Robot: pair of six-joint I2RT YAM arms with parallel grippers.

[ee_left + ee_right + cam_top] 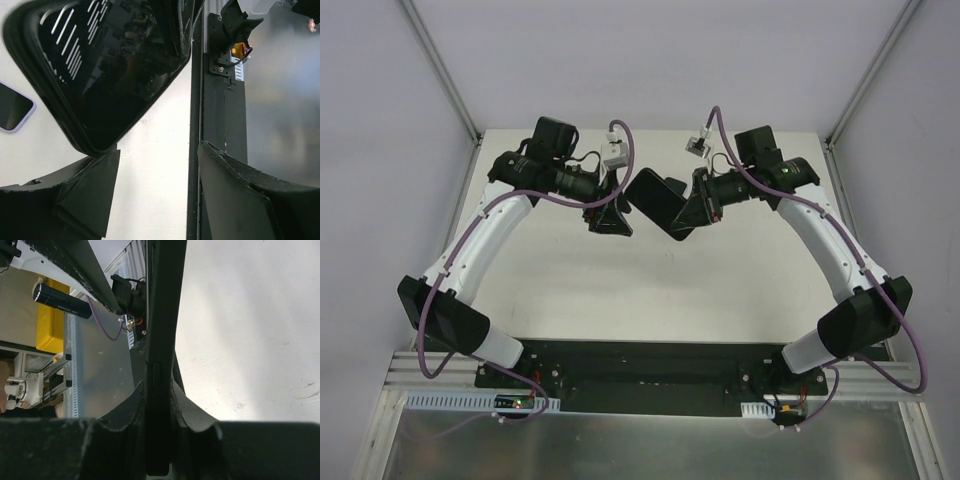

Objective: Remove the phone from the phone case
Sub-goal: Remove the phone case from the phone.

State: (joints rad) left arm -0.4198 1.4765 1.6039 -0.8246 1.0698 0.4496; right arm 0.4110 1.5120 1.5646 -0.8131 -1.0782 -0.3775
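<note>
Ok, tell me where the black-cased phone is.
Top view, centre: the phone hangs over the table between the arms, clamped in the right gripper, the open left gripper just left of it.

A lab test cell — aluminium frame [442,75] round white table [650,290].

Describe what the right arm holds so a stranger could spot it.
Start at the white table, in the gap between the two wrists. There the right fingers clamp a flat, glossy black slab by its edge. Unlike the lilac-rimmed phone lying on the table, it is all black and airborne.
</note>
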